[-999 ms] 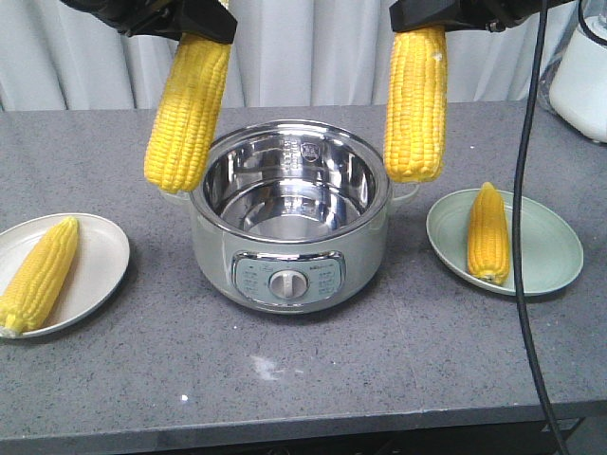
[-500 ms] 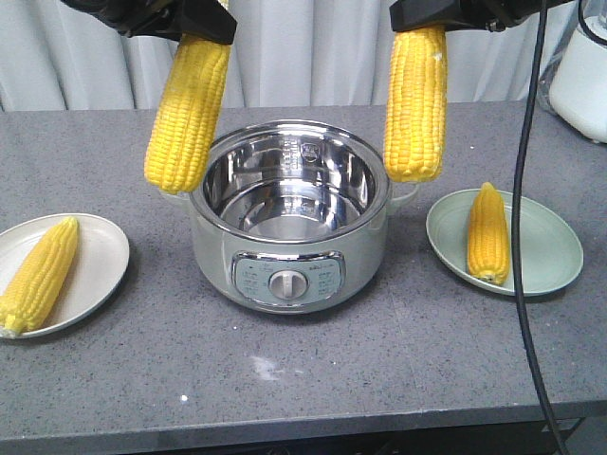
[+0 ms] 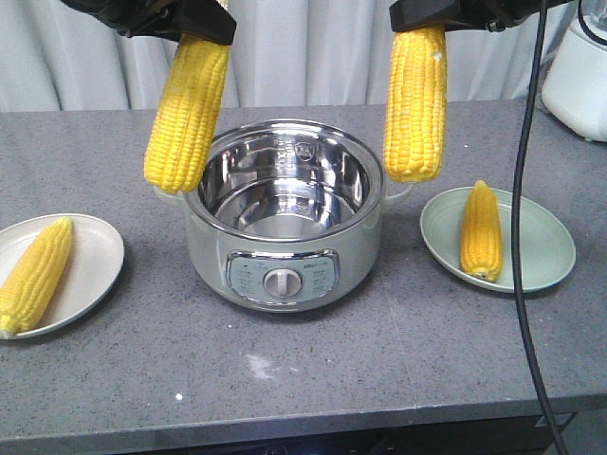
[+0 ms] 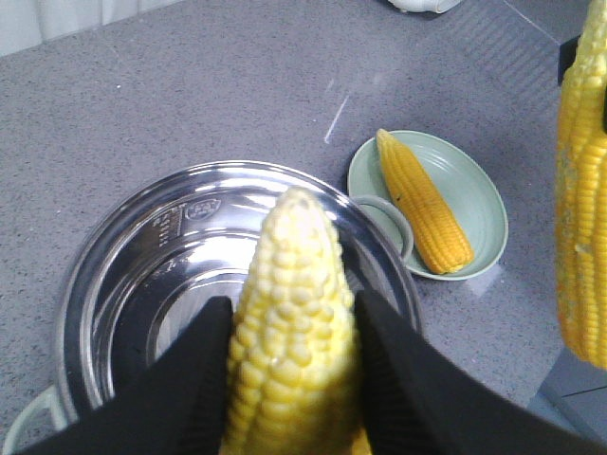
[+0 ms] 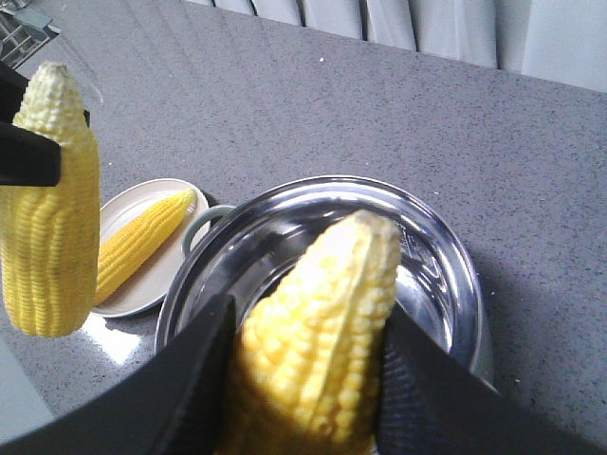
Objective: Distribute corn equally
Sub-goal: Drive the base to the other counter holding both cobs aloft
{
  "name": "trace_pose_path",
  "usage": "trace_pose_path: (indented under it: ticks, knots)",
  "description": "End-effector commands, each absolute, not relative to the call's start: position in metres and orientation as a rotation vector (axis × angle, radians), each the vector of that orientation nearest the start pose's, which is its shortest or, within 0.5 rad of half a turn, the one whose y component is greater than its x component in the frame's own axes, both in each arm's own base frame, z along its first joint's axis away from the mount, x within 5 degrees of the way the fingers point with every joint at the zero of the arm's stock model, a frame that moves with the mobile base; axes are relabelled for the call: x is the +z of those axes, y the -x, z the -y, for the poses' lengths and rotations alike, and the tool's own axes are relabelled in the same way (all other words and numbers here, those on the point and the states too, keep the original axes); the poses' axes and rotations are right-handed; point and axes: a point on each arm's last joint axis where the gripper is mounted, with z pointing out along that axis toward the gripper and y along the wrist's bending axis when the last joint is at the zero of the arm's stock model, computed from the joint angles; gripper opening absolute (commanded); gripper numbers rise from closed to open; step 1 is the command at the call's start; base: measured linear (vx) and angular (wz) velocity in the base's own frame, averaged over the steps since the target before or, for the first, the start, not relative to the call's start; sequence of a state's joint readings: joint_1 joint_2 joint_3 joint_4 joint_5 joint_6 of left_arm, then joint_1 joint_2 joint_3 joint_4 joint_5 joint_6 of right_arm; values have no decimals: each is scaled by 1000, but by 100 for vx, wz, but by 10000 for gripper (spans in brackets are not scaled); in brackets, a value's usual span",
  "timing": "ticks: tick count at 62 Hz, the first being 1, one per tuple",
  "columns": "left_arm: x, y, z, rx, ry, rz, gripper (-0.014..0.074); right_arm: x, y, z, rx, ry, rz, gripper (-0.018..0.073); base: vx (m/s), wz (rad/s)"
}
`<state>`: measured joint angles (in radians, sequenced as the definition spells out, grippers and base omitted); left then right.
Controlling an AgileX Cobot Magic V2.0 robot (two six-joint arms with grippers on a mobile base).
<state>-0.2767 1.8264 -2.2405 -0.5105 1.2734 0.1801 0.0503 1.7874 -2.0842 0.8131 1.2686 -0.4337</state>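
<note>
My left gripper (image 3: 199, 27) is shut on a corn cob (image 3: 188, 109) that hangs tilted over the left rim of the steel pot (image 3: 285, 237). The wrist view shows the black fingers (image 4: 204, 360) pressed against both sides of the cob (image 4: 294, 313). Shut on a second cob (image 3: 415, 100), my right gripper (image 3: 422, 17) holds it upright above the pot's right rim; the same cob (image 5: 318, 322) shows in the right wrist view. A third cob (image 3: 36, 275) lies on the cream plate (image 3: 95, 251) at left. A fourth cob (image 3: 481, 230) lies on the green plate (image 3: 541, 242) at right.
The pot holds nothing and has a dial panel facing front. A black cable (image 3: 520, 237) hangs down in front of the green plate. A white appliance (image 3: 579, 76) stands at the back right. Curtains close off the far side, and the table's front edge runs low in view.
In the front view the pot, both plates and the appliance have shifted slightly left. Both held cobs keep the same place in the frame.
</note>
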Motion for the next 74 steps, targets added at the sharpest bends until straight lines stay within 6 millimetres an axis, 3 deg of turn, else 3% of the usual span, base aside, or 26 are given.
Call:
trace_pose_path:
  ticks: [1, 74]
  knots:
    - [503, -330, 143, -732, -584, -2109, -8, 485, -345, -83, 870, 606, -2056, -4, -1, -8]
    - [503, -330, 143, -732, -584, -2109, -8, 485, -345, -83, 870, 606, -2056, -4, -4, -33]
